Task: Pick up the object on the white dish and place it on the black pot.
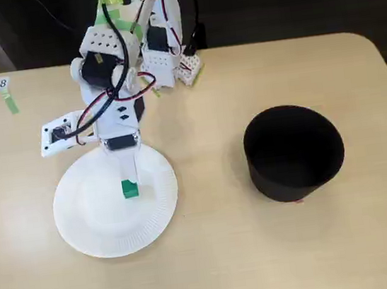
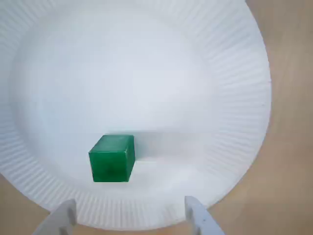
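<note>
Showing only two spread fingertips (image 2: 62, 215) at the wrist view's bottom edge, the open tool (image 2: 129, 215) hangs above the green cube (image 2: 112, 158) on the paper plate (image 2: 230, 73).

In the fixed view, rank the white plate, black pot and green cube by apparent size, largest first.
1. white plate, widest footprint.
2. black pot, clearly narrower across, though it stands taller, nearer the camera.
3. green cube, far smaller, on the plate beneath the gripper.
</note>
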### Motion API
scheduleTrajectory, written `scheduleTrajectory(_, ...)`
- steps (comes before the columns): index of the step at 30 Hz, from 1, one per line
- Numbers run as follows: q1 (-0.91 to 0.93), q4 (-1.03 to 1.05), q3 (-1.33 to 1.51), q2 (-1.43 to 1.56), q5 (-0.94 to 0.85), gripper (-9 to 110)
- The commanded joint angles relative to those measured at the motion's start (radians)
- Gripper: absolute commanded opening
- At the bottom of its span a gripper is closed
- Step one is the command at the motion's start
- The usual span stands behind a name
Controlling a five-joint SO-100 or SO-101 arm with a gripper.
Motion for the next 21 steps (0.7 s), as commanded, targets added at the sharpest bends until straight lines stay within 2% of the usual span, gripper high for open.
scheduleTrajectory(1,0.006,0.006,-0.069,-0.012,0.021,30)
scheduleTrajectory(21,-0.008,-0.038,-0.163,-0.186,0.103,28)
